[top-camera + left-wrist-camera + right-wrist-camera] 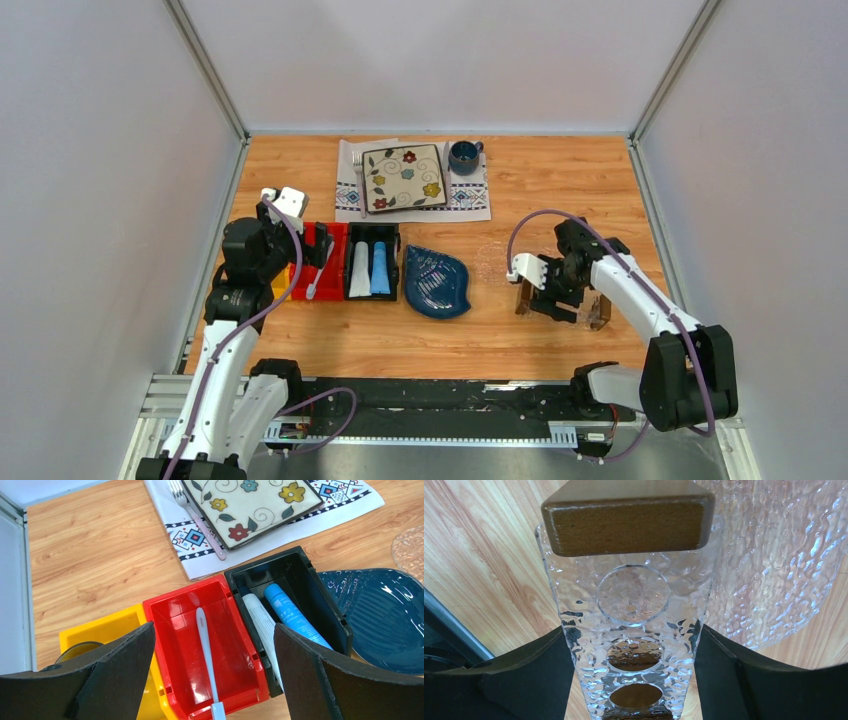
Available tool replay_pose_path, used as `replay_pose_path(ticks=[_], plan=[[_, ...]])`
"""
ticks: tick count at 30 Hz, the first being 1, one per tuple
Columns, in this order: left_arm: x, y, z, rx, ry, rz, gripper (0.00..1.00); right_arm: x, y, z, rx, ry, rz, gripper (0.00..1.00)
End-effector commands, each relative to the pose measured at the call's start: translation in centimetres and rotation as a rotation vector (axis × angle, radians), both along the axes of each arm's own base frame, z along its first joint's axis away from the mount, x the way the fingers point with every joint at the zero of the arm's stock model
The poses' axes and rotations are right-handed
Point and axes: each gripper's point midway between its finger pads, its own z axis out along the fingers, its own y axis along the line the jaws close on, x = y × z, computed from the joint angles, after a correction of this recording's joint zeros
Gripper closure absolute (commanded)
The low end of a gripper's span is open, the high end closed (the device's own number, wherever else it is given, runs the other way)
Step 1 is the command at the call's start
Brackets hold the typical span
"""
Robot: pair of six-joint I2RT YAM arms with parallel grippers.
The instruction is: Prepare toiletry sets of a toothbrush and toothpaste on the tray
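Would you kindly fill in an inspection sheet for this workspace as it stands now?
Surface: wooden table, no spills seen.
Job's things: toothbrush lies in the red bin; blue toothpaste tube and white toothpaste tube lie side by side in the black bin; tray sits on the table, nothing seen in it.
Clutter: leaf dish, yellow bin; floral plate, fork and mug on a placemat.
Grippers: left gripper open above the red bin; right gripper straddles the tray, grip unclear.
Cables: purple cables loop along both arms.
Surroundings: pale walls; nothing else seen.
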Motion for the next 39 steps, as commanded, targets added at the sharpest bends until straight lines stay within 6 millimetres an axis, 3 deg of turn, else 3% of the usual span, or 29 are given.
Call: replay_pose_path(ticks=[1, 11, 22, 29, 39], plan=[[0.2, 0.0, 1.2, 0.01, -0.051, -0.012, 0.05, 1.8, 0.3, 2.4, 0.001, -0.077, 0.012, 0.38], [0.3, -0.1, 1.2, 0.01, -0.048, -0.014, 0.05, 3.6, 0.9, 5.0, -0.014, -0.116, 0.085, 0.48], [0.3, 0.0, 1.2, 0.01, -0.045, -0.01, 0.05, 7.9, 2.5, 6.9, -0.024, -0.136, 0.16, 0.52], [0.3, 0.0, 1.3, 0.009, -0.049, -0.012, 0.05, 10.1, 3.5, 6.3, -0.026, -0.122, 0.175, 0.52], [0.1, -0.1, 1.6, 0.012, -0.06, -0.021, 0.05, 11.7, 4.1, 4.7, -0.047, -0.108, 0.159, 0.54]])
